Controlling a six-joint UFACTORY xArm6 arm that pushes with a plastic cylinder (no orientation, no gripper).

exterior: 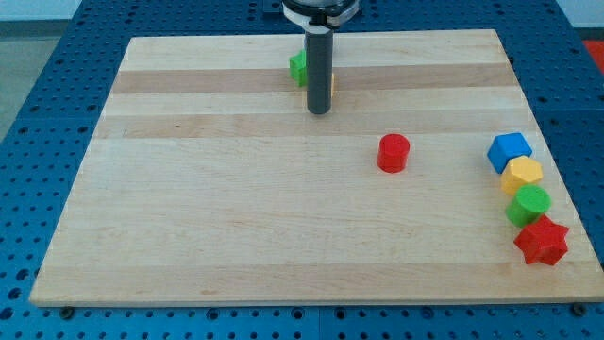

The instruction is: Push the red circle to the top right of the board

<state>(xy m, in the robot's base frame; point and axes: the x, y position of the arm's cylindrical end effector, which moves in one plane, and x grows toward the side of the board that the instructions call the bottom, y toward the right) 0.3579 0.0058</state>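
Note:
The red circle [394,153] is a short red cylinder standing right of the board's middle. My tip [319,111] rests on the board near the view's top centre, up and to the left of the red circle and well apart from it. The rod partly hides a green block [298,68] and a yellow block [331,85] just behind it; their shapes cannot be made out.
Along the board's right edge stand a blue cube [509,151], a yellow hexagon [522,175], a green circle [528,204] and a red star [542,242], in a column from top to bottom. The wooden board [236,236] lies on a blue perforated table.

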